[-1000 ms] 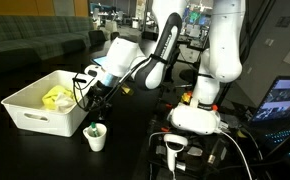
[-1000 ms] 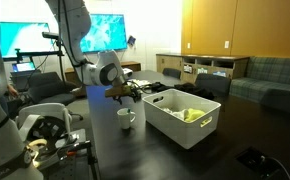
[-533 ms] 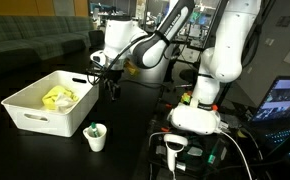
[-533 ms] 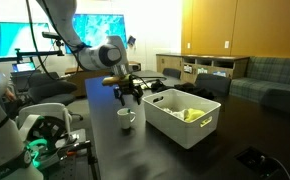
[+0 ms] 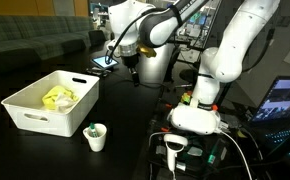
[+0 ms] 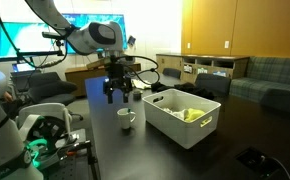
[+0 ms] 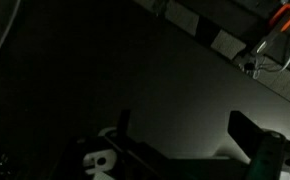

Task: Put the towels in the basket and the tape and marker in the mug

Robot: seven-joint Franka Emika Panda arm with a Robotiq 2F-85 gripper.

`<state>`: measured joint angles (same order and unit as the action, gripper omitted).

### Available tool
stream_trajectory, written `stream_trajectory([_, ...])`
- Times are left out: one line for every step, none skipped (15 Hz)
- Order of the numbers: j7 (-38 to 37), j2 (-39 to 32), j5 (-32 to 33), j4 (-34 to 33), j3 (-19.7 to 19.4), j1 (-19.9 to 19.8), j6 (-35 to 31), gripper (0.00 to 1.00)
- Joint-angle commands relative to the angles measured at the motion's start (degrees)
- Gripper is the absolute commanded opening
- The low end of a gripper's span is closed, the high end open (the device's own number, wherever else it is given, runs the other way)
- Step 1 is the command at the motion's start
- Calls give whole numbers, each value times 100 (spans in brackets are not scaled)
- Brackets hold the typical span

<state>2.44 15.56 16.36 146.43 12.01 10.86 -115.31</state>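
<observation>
The white basket [image 5: 25,112] [image 6: 175,128] stands on the dark table with a yellow towel [image 5: 57,97] [image 6: 192,114] lying inside it. I can make out a white towel against the white bin. Close by stands the small white mug [image 5: 96,138] [image 6: 126,121], and a dark, green-tipped thing [image 5: 91,129] pokes out of its mouth. Tape is not separately visible. My gripper [image 5: 132,74] [image 6: 118,95] hangs open and empty well above the table, up and away from the mug. In the dark wrist view my gripper [image 7: 185,140] shows two spread fingers [image 7: 250,135] with nothing between them.
The arm's white base [image 5: 197,112] sits at the table's edge with cables and a handheld device [image 5: 174,150] in front of it. A laptop [image 5: 285,100] glows nearby. Monitors [image 6: 95,30] and a sofa [image 6: 270,75] lie beyond the table. An orange object [image 7: 285,15] shows far off.
The gripper has lifted from just above the mug and swung up and away from it, past the basket's end. Its jaws finished opening; nothing is carried.
</observation>
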Motion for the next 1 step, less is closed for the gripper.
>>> stream_trajectory([-17,122,-11,14,-15,18,127,100])
